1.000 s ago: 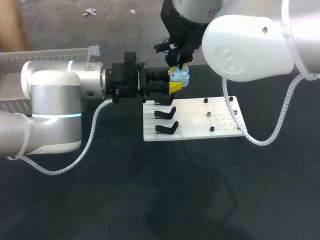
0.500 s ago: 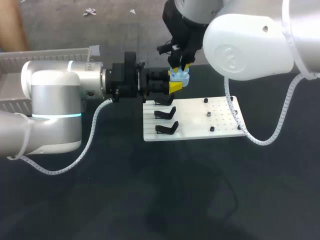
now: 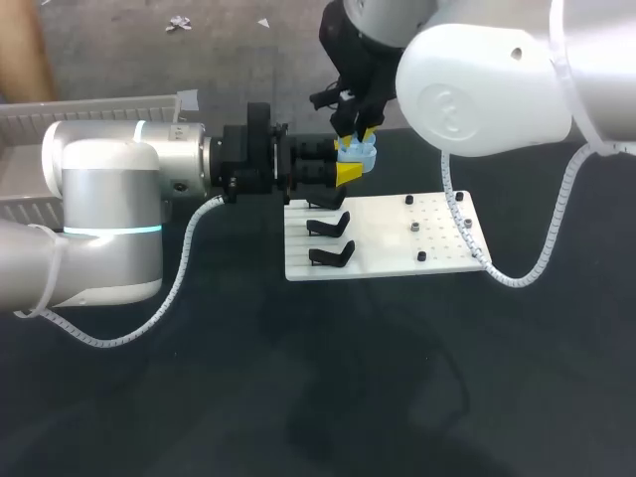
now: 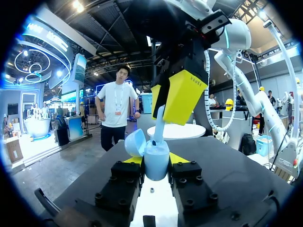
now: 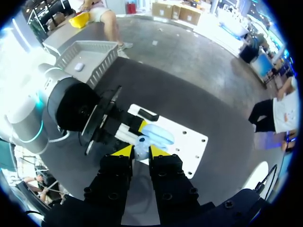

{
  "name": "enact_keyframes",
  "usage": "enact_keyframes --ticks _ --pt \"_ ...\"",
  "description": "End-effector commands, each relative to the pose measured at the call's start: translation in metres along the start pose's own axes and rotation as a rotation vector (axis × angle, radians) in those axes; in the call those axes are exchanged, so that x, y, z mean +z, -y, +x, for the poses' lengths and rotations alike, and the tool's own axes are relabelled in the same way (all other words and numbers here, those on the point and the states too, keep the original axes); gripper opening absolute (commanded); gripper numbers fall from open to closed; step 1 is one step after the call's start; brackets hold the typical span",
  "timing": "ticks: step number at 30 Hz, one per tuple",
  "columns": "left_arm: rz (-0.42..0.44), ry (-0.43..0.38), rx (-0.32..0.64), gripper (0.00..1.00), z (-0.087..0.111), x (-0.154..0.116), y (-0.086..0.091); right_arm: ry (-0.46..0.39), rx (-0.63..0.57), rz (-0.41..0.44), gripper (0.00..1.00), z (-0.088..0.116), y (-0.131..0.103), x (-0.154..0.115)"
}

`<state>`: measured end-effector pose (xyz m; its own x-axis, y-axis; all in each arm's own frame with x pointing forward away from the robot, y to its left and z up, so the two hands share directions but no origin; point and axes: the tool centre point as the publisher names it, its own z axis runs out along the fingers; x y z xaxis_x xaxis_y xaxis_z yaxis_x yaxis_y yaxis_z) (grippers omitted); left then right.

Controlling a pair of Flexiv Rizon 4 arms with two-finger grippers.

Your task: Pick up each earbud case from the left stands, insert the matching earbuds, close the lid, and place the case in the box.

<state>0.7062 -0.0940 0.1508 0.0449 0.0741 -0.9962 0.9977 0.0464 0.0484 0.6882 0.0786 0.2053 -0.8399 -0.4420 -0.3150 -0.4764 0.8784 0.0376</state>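
Observation:
My left gripper (image 3: 350,171) (image 4: 156,161) is shut on a light-blue earbud case (image 3: 360,155) (image 4: 156,161), held above the far left corner of the white board (image 3: 397,253). The case's lid (image 4: 135,142) stands open. From above, my right gripper (image 3: 354,132) (image 5: 141,152) is shut on a light-blue earbud (image 4: 159,125) (image 5: 140,152), whose lower end is at the case's opening. In the left wrist view the right gripper's yellow fingers (image 4: 179,97) hang just above the case. Two black stands (image 3: 329,224) (image 3: 333,255) on the board's left side are bare.
Small dark pegs (image 3: 412,228) dot the board's right half. The slatted box (image 3: 99,111) (image 5: 90,47) sits at the table's far left, with a white case (image 5: 79,66) inside. A white cable (image 3: 517,278) loops from my right arm past the board's right edge.
My right arm has shifted slightly, its gripper still over the case with the earbud. The left arm has not moved.

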Motion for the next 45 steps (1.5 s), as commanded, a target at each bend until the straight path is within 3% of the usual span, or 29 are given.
enact_keyframes --ticks 1,45 --pt "-0.008 0.005 0.005 0.0 0.001 0.0 0.002 -0.002 -0.002 -0.006 0.0 -0.001 0.001 0.002" --pt "-0.008 0.005 0.005 0.0 0.001 0.0 0.002 0.003 -0.037 -0.029 0.0 -0.002 0.002 0.013"
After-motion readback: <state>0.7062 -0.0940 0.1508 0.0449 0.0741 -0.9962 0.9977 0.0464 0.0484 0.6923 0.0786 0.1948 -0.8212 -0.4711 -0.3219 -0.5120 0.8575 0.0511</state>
